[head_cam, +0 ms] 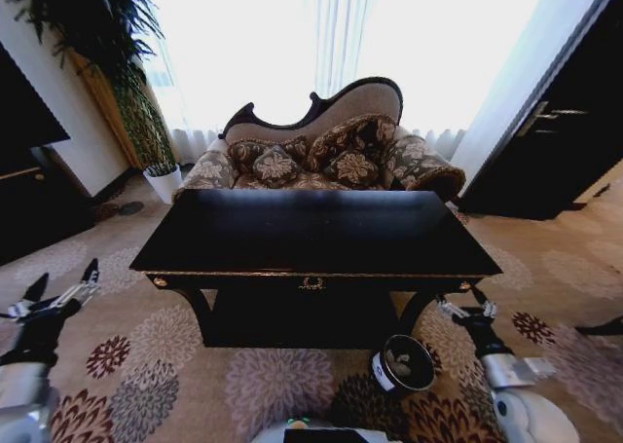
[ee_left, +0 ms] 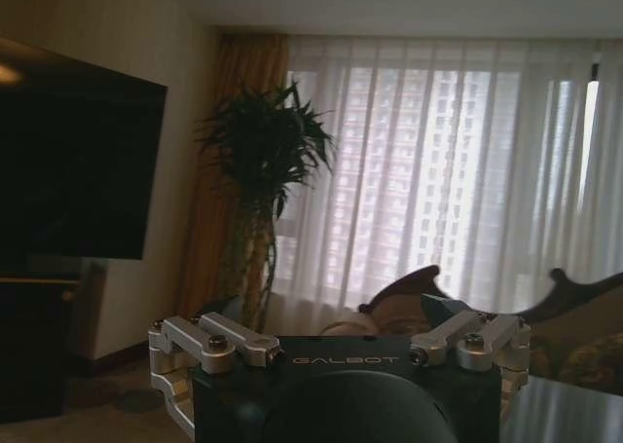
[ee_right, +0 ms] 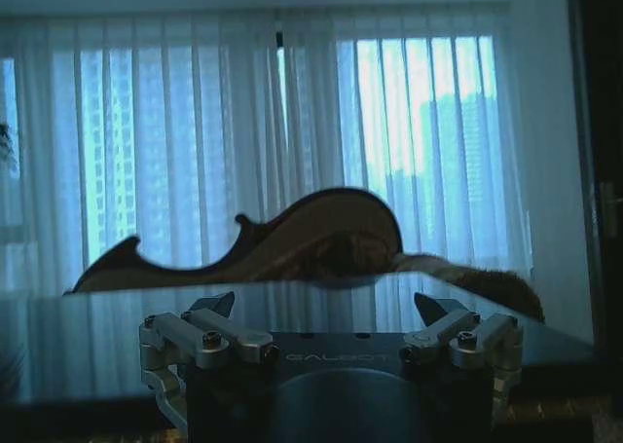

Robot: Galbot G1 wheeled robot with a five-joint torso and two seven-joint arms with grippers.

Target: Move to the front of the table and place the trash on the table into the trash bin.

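Head view, near to far: left gripper (head_cam: 60, 292) hangs low at the robot's left over patterned carpet, fingers spread apart, holding nothing; right gripper (head_cam: 465, 308) sits low on the right by the table's front right leg, fingers also apart and empty, w/ wrist views confirming both. Trash bin (head_cam: 404, 364), dark, round, white label on its side, stands on the carpet just in front of the table's right half; pale wads seem to lie inside, though hard to tell. Table (head_cam: 311, 231), black and glossy, gold emblem on front apron, sits centred ahead; its top looks bare. Behind it a patterned sofa (head_cam: 321, 156) w/ cushions; potted plant (head_cam: 107, 44) far left; bright curtained window (head_cam: 341, 34) at back.
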